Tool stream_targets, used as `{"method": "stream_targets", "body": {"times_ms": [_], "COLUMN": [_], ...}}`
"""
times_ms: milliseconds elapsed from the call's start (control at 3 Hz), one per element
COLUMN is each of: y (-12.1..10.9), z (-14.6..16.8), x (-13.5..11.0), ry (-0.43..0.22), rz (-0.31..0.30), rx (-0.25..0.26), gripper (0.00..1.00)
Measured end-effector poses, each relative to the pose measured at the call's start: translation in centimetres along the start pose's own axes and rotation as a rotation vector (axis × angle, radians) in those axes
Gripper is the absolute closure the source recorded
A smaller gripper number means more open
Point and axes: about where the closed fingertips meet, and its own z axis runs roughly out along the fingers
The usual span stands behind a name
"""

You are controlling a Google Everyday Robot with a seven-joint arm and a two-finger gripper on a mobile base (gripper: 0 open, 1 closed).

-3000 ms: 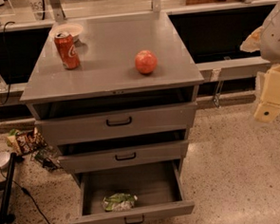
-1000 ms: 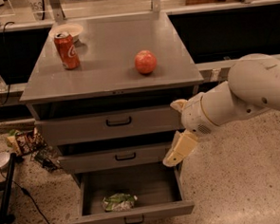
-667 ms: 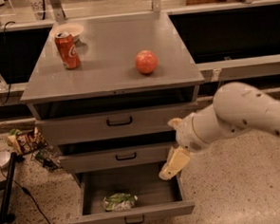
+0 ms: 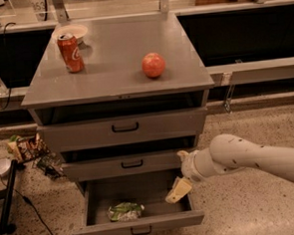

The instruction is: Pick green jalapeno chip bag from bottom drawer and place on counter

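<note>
The green jalapeno chip bag (image 4: pixel 125 211) lies crumpled inside the open bottom drawer (image 4: pixel 138 223), left of its middle. My gripper (image 4: pixel 178 191) hangs at the end of the white arm, over the drawer's right side, to the right of the bag and apart from it. The counter (image 4: pixel 116 56) is the grey cabinet top above, with a red soda can (image 4: pixel 70 53) at its back left and a red apple (image 4: pixel 154 64) near its middle.
The two upper drawers (image 4: pixel 123 128) stand slightly open above the bottom one. A white bowl (image 4: pixel 71 31) sits behind the can. Snack packets (image 4: pixel 25 147) and black cables (image 4: pixel 27 204) lie on the floor at the left. A rail runs behind the cabinet.
My arm has swung in from the right and come down and left, from beside the middle drawer to over the right part of the open bottom drawer. The bag has not moved.
</note>
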Motion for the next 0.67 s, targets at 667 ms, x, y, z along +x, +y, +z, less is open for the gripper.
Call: {"method": "stream_targets", "body": {"times_ms": [667], "y": [-0.42], "z": [7.42], "x": [3.71], "ry": [0.043], "rz": [0.086], "rx": [-0.045], "gripper": [0.0]}}
